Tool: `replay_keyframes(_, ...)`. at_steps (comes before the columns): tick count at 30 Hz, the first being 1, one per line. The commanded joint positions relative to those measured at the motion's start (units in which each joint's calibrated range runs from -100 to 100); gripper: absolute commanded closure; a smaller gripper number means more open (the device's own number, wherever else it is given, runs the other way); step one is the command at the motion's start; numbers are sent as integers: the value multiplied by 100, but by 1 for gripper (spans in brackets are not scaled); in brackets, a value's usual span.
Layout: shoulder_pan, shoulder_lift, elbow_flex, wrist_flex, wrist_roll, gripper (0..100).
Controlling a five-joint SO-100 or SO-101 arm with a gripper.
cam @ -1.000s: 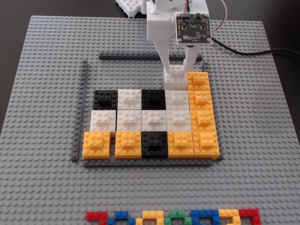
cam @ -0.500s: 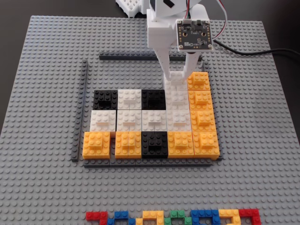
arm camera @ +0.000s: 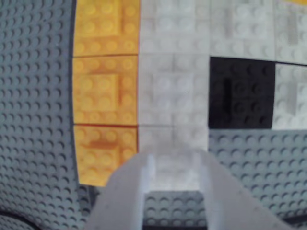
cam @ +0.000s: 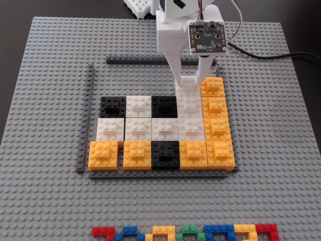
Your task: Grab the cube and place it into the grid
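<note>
Grey studded baseplate under grid; dark surface behind.

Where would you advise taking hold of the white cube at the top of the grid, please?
Grip the small raised piece on top of the white cube, coming straight down from above. An orange block and a white block sit flush against two of its sides, so only the top and the other two sides are free. The claw appears to straddle it already.
</note>
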Motion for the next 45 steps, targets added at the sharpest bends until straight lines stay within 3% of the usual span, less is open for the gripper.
replay_keyframes(1, 58, -255, 33, -22, 29, 89)
replay_keyframes(36, 125, -565, -48, 105, -5, 85)
replay_keyframes(45, 162, -1356, -438, 500, -5, 84)
